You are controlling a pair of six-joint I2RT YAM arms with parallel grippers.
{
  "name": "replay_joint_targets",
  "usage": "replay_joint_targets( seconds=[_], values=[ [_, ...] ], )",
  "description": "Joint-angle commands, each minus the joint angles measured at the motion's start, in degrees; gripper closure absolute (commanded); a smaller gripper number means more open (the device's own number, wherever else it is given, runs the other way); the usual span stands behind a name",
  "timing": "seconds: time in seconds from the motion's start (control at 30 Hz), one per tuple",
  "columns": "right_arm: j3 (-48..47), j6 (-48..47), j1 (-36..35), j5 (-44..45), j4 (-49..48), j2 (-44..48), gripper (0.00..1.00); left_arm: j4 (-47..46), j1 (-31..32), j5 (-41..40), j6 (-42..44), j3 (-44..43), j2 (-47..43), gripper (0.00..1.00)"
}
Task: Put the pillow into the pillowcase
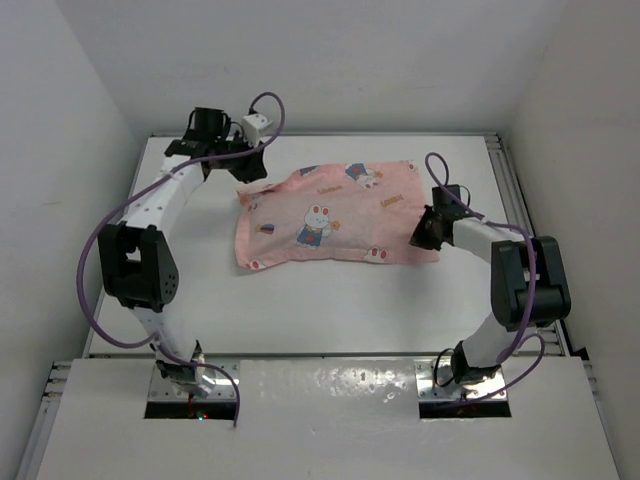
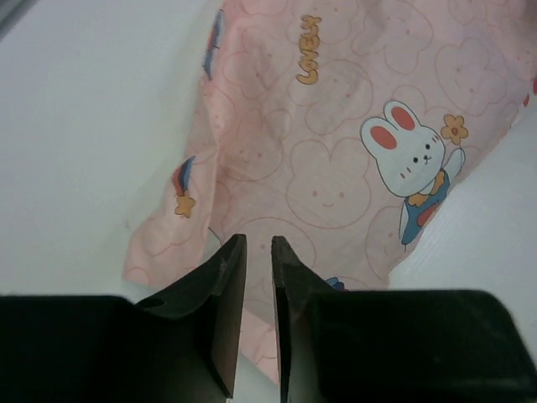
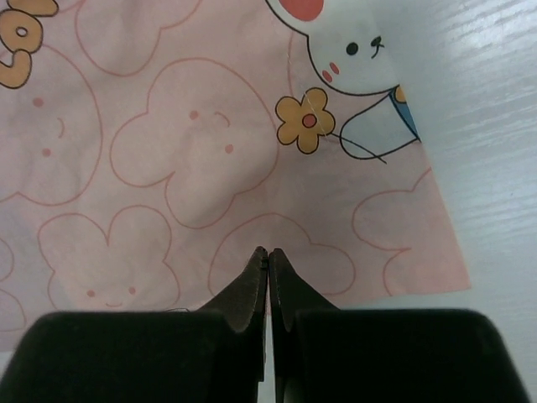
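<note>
The pink rabbit-print pillowcase (image 1: 330,215) lies flat in the middle of the table. It also shows in the left wrist view (image 2: 336,151) and the right wrist view (image 3: 168,151). The dark dotted pillow does not show in any view. My left gripper (image 1: 250,172) hovers over the pillowcase's far left corner, its jaws a narrow gap apart and empty (image 2: 259,241). My right gripper (image 1: 422,232) is at the pillowcase's right edge, its tips shut together over the cloth near its near right corner (image 3: 268,250).
The white table (image 1: 330,310) is edged by metal rails and enclosed by white walls. The left arm's purple cable (image 1: 100,240) loops out to the left. The right arm's elbow (image 1: 525,275) stands by the right rail.
</note>
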State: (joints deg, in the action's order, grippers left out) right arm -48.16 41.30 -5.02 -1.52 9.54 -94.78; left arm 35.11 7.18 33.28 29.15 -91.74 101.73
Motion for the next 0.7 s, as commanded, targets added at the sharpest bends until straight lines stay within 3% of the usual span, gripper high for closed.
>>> replay_joint_targets(
  seconds=[0.0,0.03,0.07,0.17,0.3,0.43,0.67],
  values=[
    [1.0,2.6,-0.8,0.3,-2.0,1.0,1.00,5.3,3.4,0.3,3.7,-0.4,3.4,0.81],
    [1.4,2.7,-1.0,0.5,-2.1,1.3,1.00,6.1,3.9,0.0,4.9,0.0,4.2,0.69],
    [1.6,2.9,-1.0,0.6,-2.0,1.6,1.00,6.0,4.3,-0.6,5.2,0.5,5.0,0.68],
    [2.2,2.7,-1.4,0.7,-1.5,2.0,1.00,2.2,4.2,-6.1,2.7,1.0,9.5,0.73],
    [3.9,1.9,-1.6,1.1,-0.9,2.5,1.00,-1.7,0.6,-7.8,-4.2,-5.7,17.2,0.80],
    [5.3,1.7,-1.6,1.2,-1.1,2.6,1.00,-8.9,-1.0,-10.3,-8.8,-7.2,20.5,0.79],
    [6.5,2.1,-1.7,1.0,-1.8,2.0,1.00,-12.2,-1.7,-12.3,-11.6,-8.1,24.7,0.77]
  ],
)
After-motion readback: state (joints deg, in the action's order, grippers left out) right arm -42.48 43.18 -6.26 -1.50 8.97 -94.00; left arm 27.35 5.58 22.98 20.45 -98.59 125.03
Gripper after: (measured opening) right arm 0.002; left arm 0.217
